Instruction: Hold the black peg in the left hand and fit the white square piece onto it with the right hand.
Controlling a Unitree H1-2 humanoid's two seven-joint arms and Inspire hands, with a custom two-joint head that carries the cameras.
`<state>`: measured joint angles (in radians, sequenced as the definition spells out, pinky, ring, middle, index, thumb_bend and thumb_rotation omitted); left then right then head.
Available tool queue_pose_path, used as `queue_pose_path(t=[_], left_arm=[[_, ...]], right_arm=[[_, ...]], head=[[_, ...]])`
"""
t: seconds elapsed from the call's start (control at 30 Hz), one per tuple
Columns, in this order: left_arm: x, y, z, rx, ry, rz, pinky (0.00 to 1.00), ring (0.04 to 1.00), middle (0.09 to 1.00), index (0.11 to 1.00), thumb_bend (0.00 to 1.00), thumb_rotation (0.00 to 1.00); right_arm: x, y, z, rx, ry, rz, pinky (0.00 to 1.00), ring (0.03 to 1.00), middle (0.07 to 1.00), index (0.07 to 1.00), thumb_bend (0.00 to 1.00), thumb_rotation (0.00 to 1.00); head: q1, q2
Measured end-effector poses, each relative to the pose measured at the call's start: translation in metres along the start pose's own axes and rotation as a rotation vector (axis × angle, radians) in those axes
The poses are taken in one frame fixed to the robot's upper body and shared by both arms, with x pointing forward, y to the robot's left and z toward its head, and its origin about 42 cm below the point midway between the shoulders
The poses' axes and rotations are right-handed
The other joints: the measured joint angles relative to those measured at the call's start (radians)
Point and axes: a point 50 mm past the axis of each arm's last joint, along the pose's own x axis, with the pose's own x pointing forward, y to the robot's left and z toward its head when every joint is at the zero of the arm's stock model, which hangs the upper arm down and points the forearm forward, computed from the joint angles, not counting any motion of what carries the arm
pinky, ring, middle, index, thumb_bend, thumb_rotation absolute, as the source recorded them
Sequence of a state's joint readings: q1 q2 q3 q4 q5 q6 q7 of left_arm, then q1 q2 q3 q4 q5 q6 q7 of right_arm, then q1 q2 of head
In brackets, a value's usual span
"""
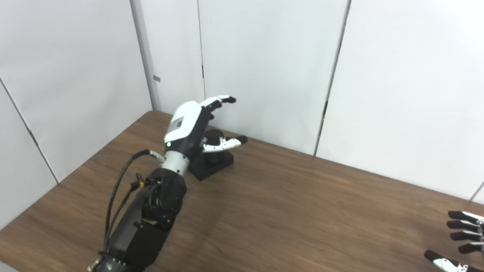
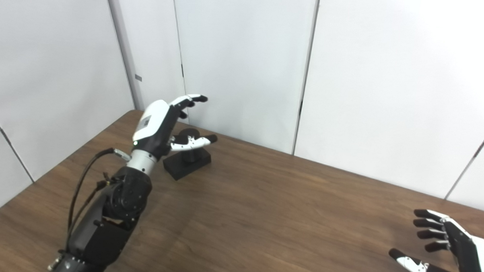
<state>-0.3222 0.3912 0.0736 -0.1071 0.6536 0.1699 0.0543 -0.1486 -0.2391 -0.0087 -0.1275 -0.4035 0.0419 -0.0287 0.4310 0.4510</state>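
Observation:
The black peg (image 1: 213, 140) stands upright on its flat black base (image 1: 217, 164) near the table's far left corner; it also shows in the right eye view (image 2: 191, 137). My left hand (image 1: 194, 124) is open beside the peg, fingers spread above it and thumb reaching across its front, not closed on it. My right hand (image 2: 443, 247) is open and empty at the table's near right, fingers apart. No white square piece shows in either view.
The brown wooden table (image 1: 287, 218) runs to white wall panels (image 1: 269, 52) behind. Its left edge slants close past my left arm (image 1: 142, 221).

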Motion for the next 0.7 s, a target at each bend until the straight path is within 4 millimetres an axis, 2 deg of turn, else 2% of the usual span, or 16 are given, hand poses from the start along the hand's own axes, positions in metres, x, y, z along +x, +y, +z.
queue_pose_path(t=[0.17,0.33,0.53,0.7], left_arm=[[0.001,0.002,-0.008,0.100,0.064,0.010,0.68,0.853,0.868,0.730,0.88,0.33],[0.005,0.001,-0.016,0.128,0.117,-0.018,0.66,0.860,0.872,0.743,0.90,0.34],[0.009,0.001,-0.025,0.203,0.199,-0.025,0.67,0.867,0.894,0.781,0.96,0.40],[0.013,0.000,-0.029,0.260,0.249,-0.028,0.72,0.911,0.927,0.830,1.00,0.49]], right_arm=[[0.000,0.000,0.000,-0.002,0.000,0.000,0.47,0.607,0.659,0.690,0.58,0.00],[0.000,0.000,0.001,0.003,0.000,-0.003,0.47,0.611,0.661,0.686,0.58,0.00],[0.000,-0.001,0.001,0.004,0.000,-0.005,0.47,0.597,0.655,0.683,0.59,0.00],[0.000,-0.001,0.001,0.004,0.000,-0.006,0.46,0.593,0.652,0.684,0.59,0.00]], head=[[0.005,0.006],[0.003,0.009],[0.003,0.011],[0.006,0.018]])
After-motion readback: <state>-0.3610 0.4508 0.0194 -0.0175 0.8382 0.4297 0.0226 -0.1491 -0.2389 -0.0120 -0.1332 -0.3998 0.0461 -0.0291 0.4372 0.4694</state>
